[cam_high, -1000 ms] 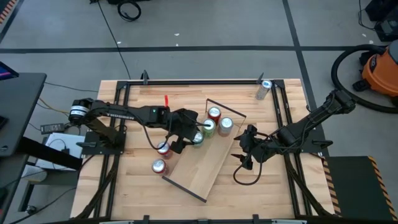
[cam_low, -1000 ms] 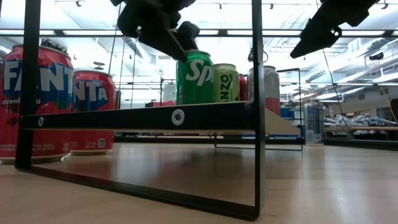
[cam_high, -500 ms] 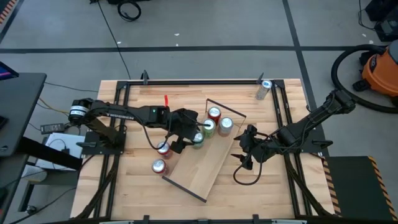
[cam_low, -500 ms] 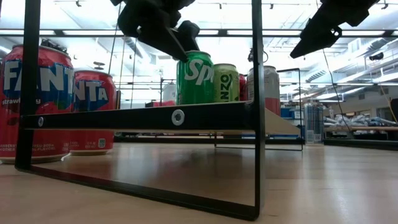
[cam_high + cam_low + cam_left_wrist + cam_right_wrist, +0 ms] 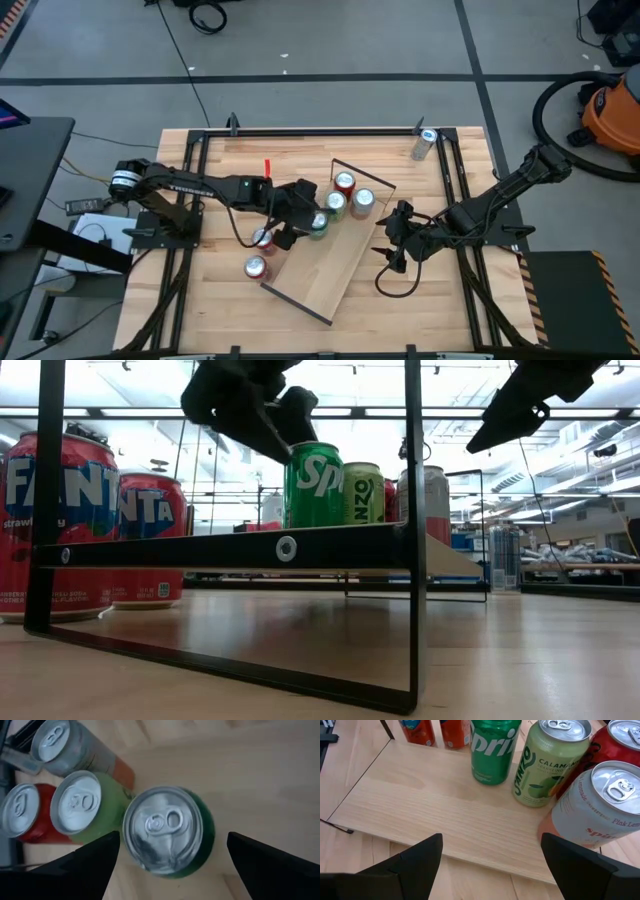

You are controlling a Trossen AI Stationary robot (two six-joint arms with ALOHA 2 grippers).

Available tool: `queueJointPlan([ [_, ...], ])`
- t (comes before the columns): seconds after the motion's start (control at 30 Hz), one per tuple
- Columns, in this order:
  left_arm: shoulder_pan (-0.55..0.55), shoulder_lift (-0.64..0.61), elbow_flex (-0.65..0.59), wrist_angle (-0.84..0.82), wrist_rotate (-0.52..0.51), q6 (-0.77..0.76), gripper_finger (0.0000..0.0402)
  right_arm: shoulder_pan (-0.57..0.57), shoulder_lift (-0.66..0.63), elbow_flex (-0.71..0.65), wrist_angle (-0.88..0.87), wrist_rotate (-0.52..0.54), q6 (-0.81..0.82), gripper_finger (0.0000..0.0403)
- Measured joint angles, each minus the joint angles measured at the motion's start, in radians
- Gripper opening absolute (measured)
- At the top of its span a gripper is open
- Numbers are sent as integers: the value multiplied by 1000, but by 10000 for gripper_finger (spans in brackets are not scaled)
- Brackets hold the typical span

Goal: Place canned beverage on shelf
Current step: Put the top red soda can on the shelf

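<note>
Wooden worktop point(image 5: 440, 310) carries the shelf point(image 5: 330, 265); left tool point(image 5: 303, 213), fingers apart, hovers above the upright Sprite can point(image 5: 170, 832); right tool point(image 5: 392, 245) waits open nearby.

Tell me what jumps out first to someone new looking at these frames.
The cluster of cans at one end of the shelf: a green Sprite can, a pale green Calamansi can, a red can and a pink-and-silver can. The left gripper hangs open just above the Sprite can. Two red Fanta cans stand on the table beside the shelf.
</note>
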Motion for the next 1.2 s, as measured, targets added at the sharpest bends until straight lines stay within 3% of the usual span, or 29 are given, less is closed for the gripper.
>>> queueJointPlan([
  [0.43, -52, -134, 0, -82, -69, -107, 380, 0, 1, 1, 22, 0, -2, 349],
  [0.83, -84, -213, -1, -552, -68, -584, 361, 5, 1, 1, 26, 4, -3, 349],
  [0.93, -94, -202, -1, -579, -68, -668, 358, 5, 1, 1, 26, 9, -3, 349],
  [1.2, -149, -203, -5, -610, -93, -629, 379, 21, 1, 1, 27, 35, -25, 349],
])
